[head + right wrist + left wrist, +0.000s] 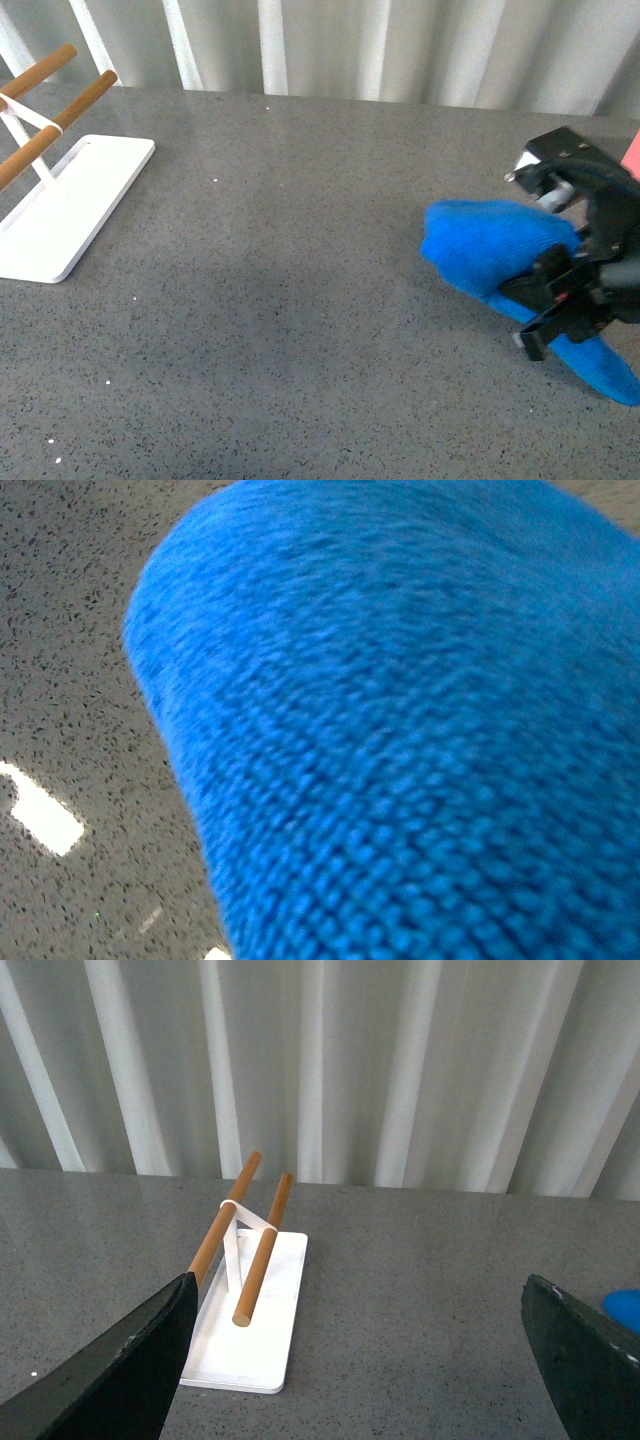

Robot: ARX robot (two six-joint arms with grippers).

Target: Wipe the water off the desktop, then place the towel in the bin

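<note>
Gripping the towel (485, 245) at its middle, right gripper (562, 282) is clamped on the cloth: one bunched blue lobe bulges left of the jaws, and a tail trails toward the robot beyond them. Location: right side of desktop (300, 300), near the bin (632, 158) corner. Left gripper (358, 1300): fingers (130, 1360) spread wide, holding nothing, facing the white rack (255, 1340), well apart from towel.

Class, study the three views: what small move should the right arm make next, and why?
Probably carry the towel a little to the right, toward the bin. The right gripper has its jaws shut on the bunched towel, a pink corner of the bin shows just beyond it, and the desktop shows no plain puddle left to wipe.
</note>
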